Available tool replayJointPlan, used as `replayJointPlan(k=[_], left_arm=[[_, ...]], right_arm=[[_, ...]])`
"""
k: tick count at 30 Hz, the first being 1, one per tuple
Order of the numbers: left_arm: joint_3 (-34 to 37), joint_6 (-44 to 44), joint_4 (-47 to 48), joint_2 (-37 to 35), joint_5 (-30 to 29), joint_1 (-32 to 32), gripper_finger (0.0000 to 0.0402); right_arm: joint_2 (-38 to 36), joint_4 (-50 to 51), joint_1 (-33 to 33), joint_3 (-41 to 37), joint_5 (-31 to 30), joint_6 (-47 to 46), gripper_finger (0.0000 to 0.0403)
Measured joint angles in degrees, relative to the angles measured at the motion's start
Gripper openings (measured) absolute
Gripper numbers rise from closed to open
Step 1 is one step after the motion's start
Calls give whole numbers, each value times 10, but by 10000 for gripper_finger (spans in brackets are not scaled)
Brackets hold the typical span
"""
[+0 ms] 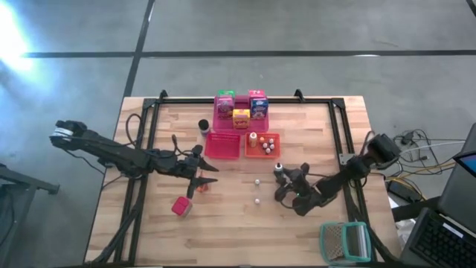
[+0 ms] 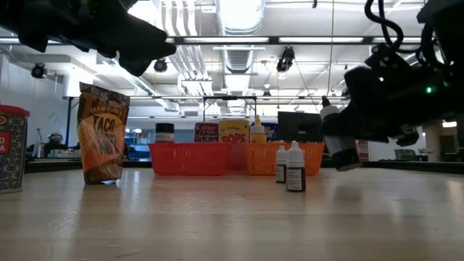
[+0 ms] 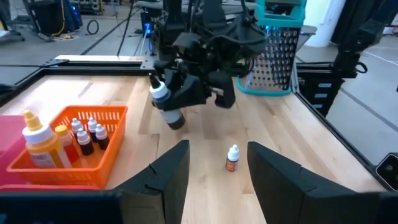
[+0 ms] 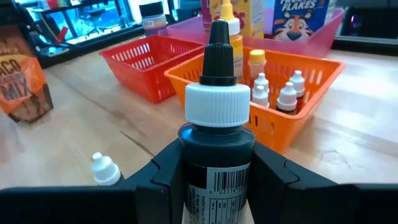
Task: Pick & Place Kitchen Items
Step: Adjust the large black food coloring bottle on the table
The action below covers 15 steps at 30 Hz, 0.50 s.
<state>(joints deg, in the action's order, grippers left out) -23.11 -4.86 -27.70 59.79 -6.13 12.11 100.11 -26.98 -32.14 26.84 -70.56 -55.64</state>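
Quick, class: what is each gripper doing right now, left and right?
Left gripper: open, holding nothing.
Right gripper: closed on a dark bottle with a white cap.

dark bottle (image 4: pixel 216 155) | white cap, upright, raised | two small droppers (image 1: pixel 256 181) on table

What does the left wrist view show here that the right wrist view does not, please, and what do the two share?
Only the left wrist view shows the right claw from outside, lifted above the table, and the teal-framed mesh thing behind it. Only the right wrist view shows the taco mix pouch and the cereal cartons. Both show the red basket, the dark bottle in the right claw's grip and the orange basket of small bottles.
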Motion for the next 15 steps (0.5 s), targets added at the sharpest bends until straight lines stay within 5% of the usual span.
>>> replayJointPlan(k=[9,15], left_arm=[[0,-1,-12,0,-7,0,168],[0,-1,-10,0,-9,0,168]], right_arm=[[114,-127,0,7,-50,-1,121],[125,-143,1,24,-38,47,146]])
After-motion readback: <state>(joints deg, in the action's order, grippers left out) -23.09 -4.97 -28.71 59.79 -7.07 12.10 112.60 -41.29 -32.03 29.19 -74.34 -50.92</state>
